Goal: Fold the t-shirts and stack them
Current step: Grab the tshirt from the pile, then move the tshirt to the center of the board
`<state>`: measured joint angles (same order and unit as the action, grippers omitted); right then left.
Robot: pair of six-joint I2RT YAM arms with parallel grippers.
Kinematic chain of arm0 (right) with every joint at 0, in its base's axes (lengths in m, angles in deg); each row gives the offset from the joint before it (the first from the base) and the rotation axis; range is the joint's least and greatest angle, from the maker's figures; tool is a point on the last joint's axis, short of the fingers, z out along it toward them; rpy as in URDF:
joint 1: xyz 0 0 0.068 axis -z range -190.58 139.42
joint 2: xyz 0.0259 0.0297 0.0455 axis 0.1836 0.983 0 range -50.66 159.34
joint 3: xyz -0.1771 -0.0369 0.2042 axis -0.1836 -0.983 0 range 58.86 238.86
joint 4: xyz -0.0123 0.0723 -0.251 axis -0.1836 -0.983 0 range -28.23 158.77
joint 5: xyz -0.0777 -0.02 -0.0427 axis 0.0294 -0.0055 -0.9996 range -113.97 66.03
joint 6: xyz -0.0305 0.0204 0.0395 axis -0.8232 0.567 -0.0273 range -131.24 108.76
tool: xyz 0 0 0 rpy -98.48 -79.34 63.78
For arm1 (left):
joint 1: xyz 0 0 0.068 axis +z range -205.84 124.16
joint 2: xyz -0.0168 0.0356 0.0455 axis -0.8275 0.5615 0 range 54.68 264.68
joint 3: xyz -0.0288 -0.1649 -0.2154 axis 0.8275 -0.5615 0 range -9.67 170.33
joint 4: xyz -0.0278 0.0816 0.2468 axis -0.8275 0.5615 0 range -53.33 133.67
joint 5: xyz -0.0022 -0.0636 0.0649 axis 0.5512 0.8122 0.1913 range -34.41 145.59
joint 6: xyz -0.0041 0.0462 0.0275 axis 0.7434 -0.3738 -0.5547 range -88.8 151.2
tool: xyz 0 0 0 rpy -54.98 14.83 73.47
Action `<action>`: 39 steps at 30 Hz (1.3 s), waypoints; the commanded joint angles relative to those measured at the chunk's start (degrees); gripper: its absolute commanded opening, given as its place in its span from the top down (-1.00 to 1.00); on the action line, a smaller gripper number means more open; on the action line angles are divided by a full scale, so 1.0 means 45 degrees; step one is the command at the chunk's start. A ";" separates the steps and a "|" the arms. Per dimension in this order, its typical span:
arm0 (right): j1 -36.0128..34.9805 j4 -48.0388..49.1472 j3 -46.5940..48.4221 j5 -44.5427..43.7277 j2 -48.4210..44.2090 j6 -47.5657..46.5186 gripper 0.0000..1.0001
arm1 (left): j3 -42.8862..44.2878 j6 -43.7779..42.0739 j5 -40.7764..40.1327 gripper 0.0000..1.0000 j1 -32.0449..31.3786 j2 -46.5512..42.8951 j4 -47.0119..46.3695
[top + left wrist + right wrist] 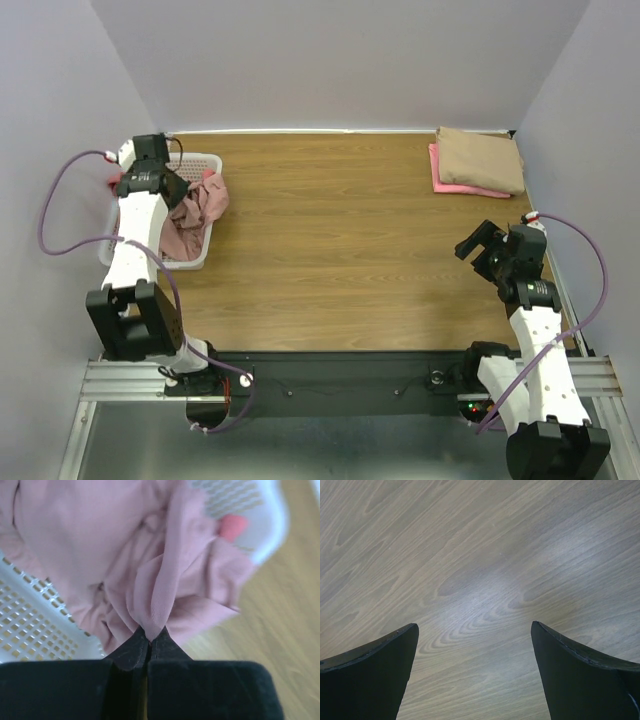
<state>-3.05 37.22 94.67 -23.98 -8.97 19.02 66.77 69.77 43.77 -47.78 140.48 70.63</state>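
Setting: wood-grain bench (340, 240) boxed in by plain grey walls, with a metal rail (330, 380) along the near edge carrying both arm bases

1. Near right: right end effector (474, 626), fingers spread wide with nothing between them, hovering over bare wood. Judged to be parked out of the way until a garment is laid out

2. Mid left: white mesh basket (203, 258) at the bench's left edge, serving as the bin for unfolded laundry

3. In the basket: dusty-pink t-shirt (150, 565), crumpled, partly draped over the right rim, one ridge of cloth gathered to a point

4. At that ridge: left end effector (148, 641), fingers pressed together, pinching the raised fold. The grip looks chosen to lift this shirt alone

5. Against the basket wall: coral-red t-shirt (232, 527), only a small blurred patch showing

6. Far right corner: tan t-shirt (482, 158), folded, lying on a folded bright pink t-shirt (447, 180). Judged to be the finished stack, set well apart from the basket so the middle stays free for folding
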 commanded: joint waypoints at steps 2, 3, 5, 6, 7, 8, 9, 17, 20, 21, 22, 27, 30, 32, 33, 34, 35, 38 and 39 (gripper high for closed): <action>0.0026 0.0312 0.0049 0.0311 -0.0105 -0.0201 -1.00 | 0.2326 -0.0698 0.1411 1.00 -0.0168 -0.2931 -0.0240; 0.0045 0.0312 0.0049 0.0354 -0.0105 -0.0201 -1.00 | 0.2657 -0.0873 0.1820 1.00 -0.0652 -0.3108 -0.0434; 0.0045 0.0312 0.0049 0.0413 -0.0085 -0.0201 -1.00 | 0.3883 -0.1244 0.1922 1.00 -0.1473 -0.3382 -0.0514; 0.0045 0.0312 0.0049 0.0393 -0.0085 -0.0201 -1.00 | 0.4317 -0.1343 0.1980 1.00 -0.2154 -0.3402 -0.0534; 0.0045 0.0312 0.0049 0.0335 -0.0066 -0.0182 -1.00 | 0.4708 -0.1479 0.2135 1.00 -0.3244 -0.3325 -0.0611; 0.0045 0.0312 0.0049 0.0315 -0.0066 -0.0182 -1.00 | 0.5330 -0.1616 0.2408 1.00 -0.3854 -0.3286 -0.0728; 0.0045 0.0312 0.0049 0.0276 -0.0066 -0.0182 -1.00 | 0.5568 -0.1849 0.3281 1.00 -0.4943 -0.3227 -0.1116; 0.0045 0.0312 0.0049 0.0081 -0.0046 -0.0162 -1.00 | 0.7931 -0.2379 0.3817 1.00 -0.9696 -0.1785 -0.2135; 0.0045 0.0312 0.0049 0.0081 -0.0066 -0.0143 -1.00 | 0.9121 -0.2612 0.3739 1.00 -1.1644 -0.1140 -0.2524; 0.0045 0.0293 0.0049 0.0081 -0.0046 -0.0143 -1.00 | 0.9512 -0.2710 0.3661 1.00 -1.2059 -0.0924 -0.2719; 0.0045 0.0292 0.0049 0.0081 -0.0007 -0.0143 -1.00 | 1.0019 -0.2788 0.3525 1.00 -1.2508 -0.0284 -0.2702; 0.0045 0.0292 0.0069 -0.0368 -0.0065 -0.0123 -1.00 | 1.4122 -0.3491 0.3640 1.00 -1.4345 0.2024 -0.2233; 0.0045 0.0292 0.0069 -0.0525 -0.0163 -0.0104 -1.00 | 1.4634 -0.3688 0.4068 1.00 -1.4953 0.2690 -0.2622; 0.0045 0.0292 0.0050 -0.0622 -0.0241 -0.0065 -1.00 | 1.4439 -0.3649 0.3954 1.00 -1.4993 0.2517 -0.2779; 0.0045 0.0273 0.0049 -0.0623 -0.0222 -0.0045 -1.00 | 1.3916 -0.3648 0.3683 1.00 -1.4993 0.2341 -0.2935; 0.0045 0.0292 0.0049 -0.0642 -0.0222 -0.0064 -1.00 | 1.3582 -0.3648 0.3371 1.00 -1.4993 0.2108 -0.3187; 0.0045 0.0292 0.0069 -0.0623 -0.0241 -0.0045 -1.00 | 1.2767 -0.3610 0.2517 1.00 -1.4993 0.1525 -0.3306; 0.0045 0.0273 0.0088 -0.0642 -0.0261 -0.0084 -1.00 | 1.0797 -0.3319 0.0251 1.00 -1.4974 0.0237 -0.3114; 0.0045 0.0254 0.0089 -0.0661 -0.0319 -0.0103 -1.00 | 0.9993 -0.3026 -0.1575 1.00 -1.4896 -0.0137 -0.2629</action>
<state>-3.05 37.20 94.67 -25.64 -9.26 18.80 118.35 54.71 53.22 -115.37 148.77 61.73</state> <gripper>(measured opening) 0.998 0.055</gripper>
